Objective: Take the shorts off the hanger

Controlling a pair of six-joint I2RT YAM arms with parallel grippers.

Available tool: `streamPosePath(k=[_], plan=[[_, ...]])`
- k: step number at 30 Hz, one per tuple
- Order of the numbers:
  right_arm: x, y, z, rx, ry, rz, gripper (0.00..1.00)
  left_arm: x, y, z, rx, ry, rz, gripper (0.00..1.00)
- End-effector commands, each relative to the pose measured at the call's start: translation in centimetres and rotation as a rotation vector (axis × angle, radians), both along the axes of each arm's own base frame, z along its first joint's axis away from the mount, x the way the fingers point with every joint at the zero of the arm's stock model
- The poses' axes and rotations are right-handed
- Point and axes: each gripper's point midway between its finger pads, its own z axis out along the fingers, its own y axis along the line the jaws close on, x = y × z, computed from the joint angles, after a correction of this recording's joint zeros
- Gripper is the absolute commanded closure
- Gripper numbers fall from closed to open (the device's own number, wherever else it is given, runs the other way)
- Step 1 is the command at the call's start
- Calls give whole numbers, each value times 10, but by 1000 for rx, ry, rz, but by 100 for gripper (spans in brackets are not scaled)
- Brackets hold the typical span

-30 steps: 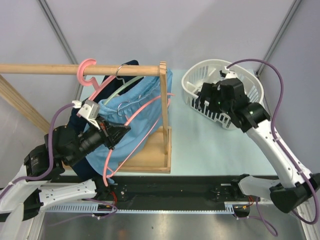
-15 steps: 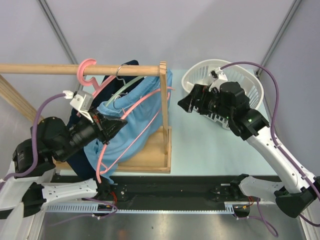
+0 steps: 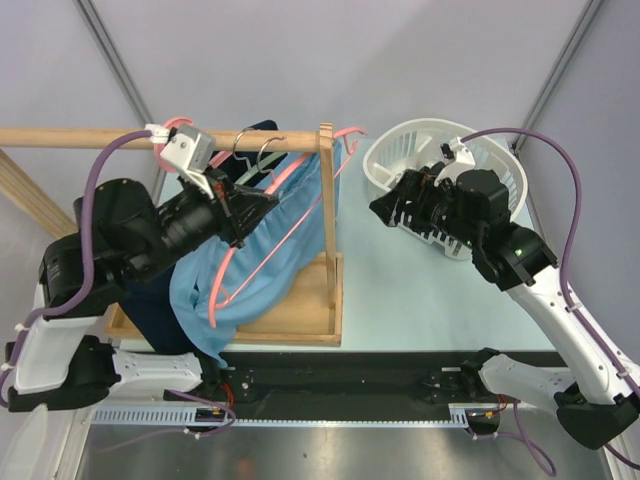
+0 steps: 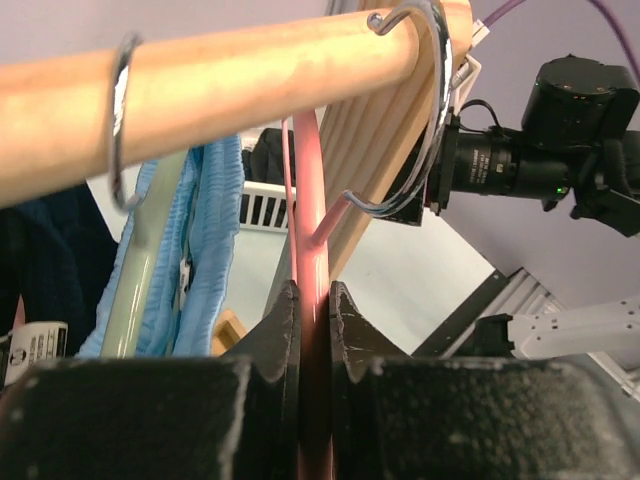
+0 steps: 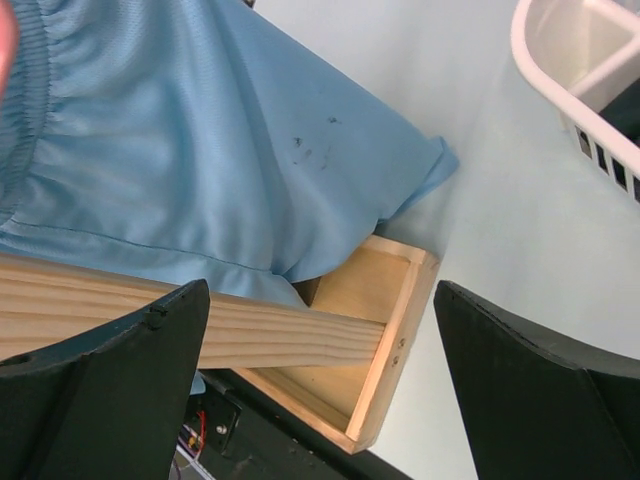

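Note:
My left gripper is up by the wooden rod, shut on the thin bar of a pink hanger. In the left wrist view that pink hanger runs straight up from between the jaws, and a metal hook loops over the rod. The light blue shorts hang behind it, draped down to the rack's base. Dark navy shorts hang to the left. My right gripper stands open just right of the rack, its fingers wide apart in front of the blue shorts.
The rack's wooden upright and base tray stand between the arms. A white slotted basket sits at the back right, behind my right arm. A pale green hanger and a second metal hook share the rod.
My left gripper has risen toward the rod, carrying the pink hanger up with it. My right gripper has come left from over the basket toward the rack.

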Motion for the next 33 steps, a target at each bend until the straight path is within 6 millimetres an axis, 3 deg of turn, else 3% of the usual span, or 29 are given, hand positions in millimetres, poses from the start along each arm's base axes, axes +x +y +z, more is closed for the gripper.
streamPosePath(k=[1,7,17,33], plan=[[-2,-12,3,-26,-23,-28,0,4,-16,35,-65,-67,-24,100],[-4,-16,-1,-45,-15,-39,0,18,-36,31,-42,-65,-7,100],[-4,-20,-6,-61,-7,-48,0,36,-47,22,-46,-28,74,100],[-3,-20,-20,-74,18,-52,0,36,-66,4,-51,6,36,100]])
